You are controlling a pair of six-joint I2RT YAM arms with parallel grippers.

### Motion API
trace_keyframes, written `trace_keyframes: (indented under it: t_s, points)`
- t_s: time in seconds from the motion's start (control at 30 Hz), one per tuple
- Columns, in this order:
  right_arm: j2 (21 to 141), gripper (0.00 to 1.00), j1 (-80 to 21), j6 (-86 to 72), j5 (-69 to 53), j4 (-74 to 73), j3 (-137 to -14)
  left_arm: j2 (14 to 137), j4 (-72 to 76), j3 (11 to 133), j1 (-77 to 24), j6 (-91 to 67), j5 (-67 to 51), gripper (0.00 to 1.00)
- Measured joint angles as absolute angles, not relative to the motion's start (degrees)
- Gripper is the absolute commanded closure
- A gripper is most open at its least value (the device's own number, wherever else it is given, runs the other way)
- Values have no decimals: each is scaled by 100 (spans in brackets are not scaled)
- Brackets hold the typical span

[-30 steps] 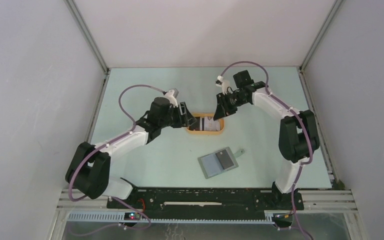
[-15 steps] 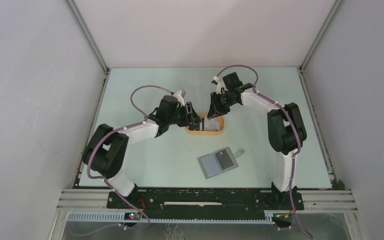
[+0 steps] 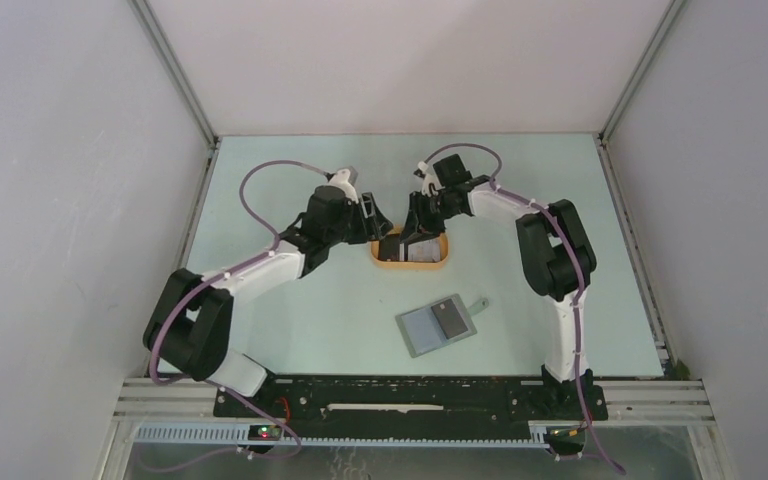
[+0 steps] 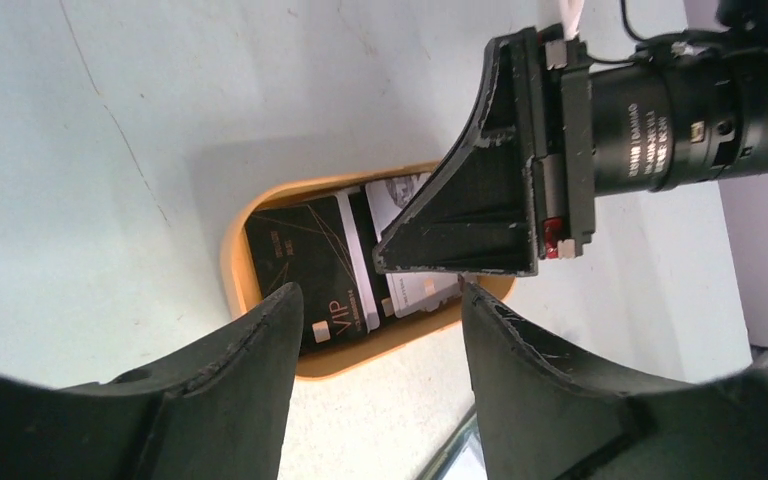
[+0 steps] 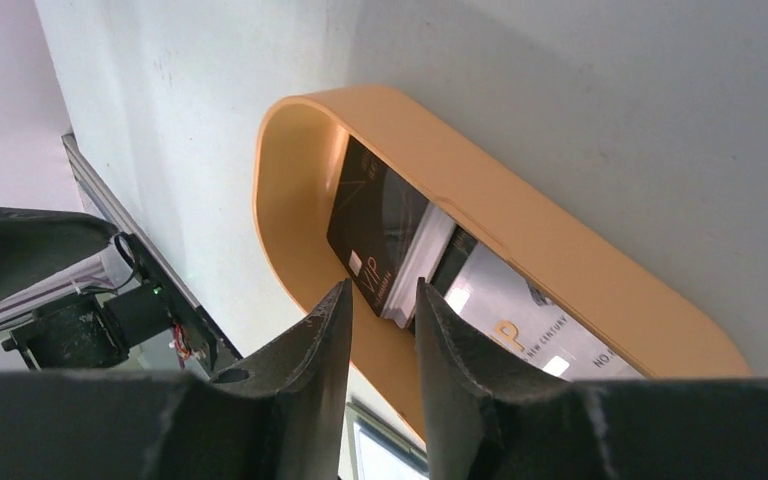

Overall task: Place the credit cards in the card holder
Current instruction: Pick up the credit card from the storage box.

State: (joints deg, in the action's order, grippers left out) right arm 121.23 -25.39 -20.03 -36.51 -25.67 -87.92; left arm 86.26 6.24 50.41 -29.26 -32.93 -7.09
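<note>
1. At the far middle of the table, seen from overhead, the orange tray [image 3: 410, 265] holds the credit cards [image 3: 420, 250]. The left gripper [image 3: 378, 222] and the right gripper [image 3: 412, 228] meet over its left end. The card holder [image 3: 430, 332] lies flat well apart from them, nearer the arm bases. There is a dark rectangle on it, but I cannot tell whether that is a card or a pocket.
2. In the left wrist view, the left fingers [image 4: 230, 400] are spread wide and hold nothing, hovering by the tray's rim. The right gripper's finger comes down about where the black card [image 4: 295, 255] meets a whitish card [image 4: 410, 190]. I judge the step to be lifting one card out. The left arm would do best to stay clear or steady the tray. The black card reads "VIP". The print on the right arm's housing is too small to read.
3. In the right wrist view, the right fingers [image 5: 310, 350] stand a narrow slit apart with nothing between them, just above the black card's edge. A flat card gives little to pinch. The tips should catch that exposed edge, tilt it up against the tray wall, and close only once the edge sits between the pads. "VIP" shows again here, and the whitish card seems to read "NEW CENTURY".
</note>
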Motion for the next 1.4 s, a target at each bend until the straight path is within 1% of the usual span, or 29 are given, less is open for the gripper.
trace_keyframes:
  t_s: [0.13, 0.4, 0.53, 0.7, 1.0, 1.2, 1.4]
  points:
    - [12164, 58, -2585, -2165, -3645, -2324, -8792, 8543, 607, 5035, -2893, -3284, -582, 36]
    - [12376, 54, -2716, -2290, -3365, -2158, -8792, 8820, 451, 5035, -2862, -3275, -467, 38]
    - [12368, 51, -2836, -2309, -3144, -2051, -8792, 9039, 370, 5035, -2847, -3253, -469, 43]
    - [12344, 50, -2895, -2379, -2971, -2014, -8790, 9277, 322, 5035, -2836, -3249, -493, 51]
    - [12274, 53, -2834, -2698, -3216, -1625, -8527, 9590, 320, 5035, -2790, -3249, -593, 64]
    - [12274, 56, -2707, -2995, -3605, -1369, -8353, 9657, 303, 5046, -2753, -3249, -631, 67]
    - [12274, 58, -2571, -3299, -4080, -1035, -8138, 9686, 281, 5046, -2744, -3249, -663, 68]
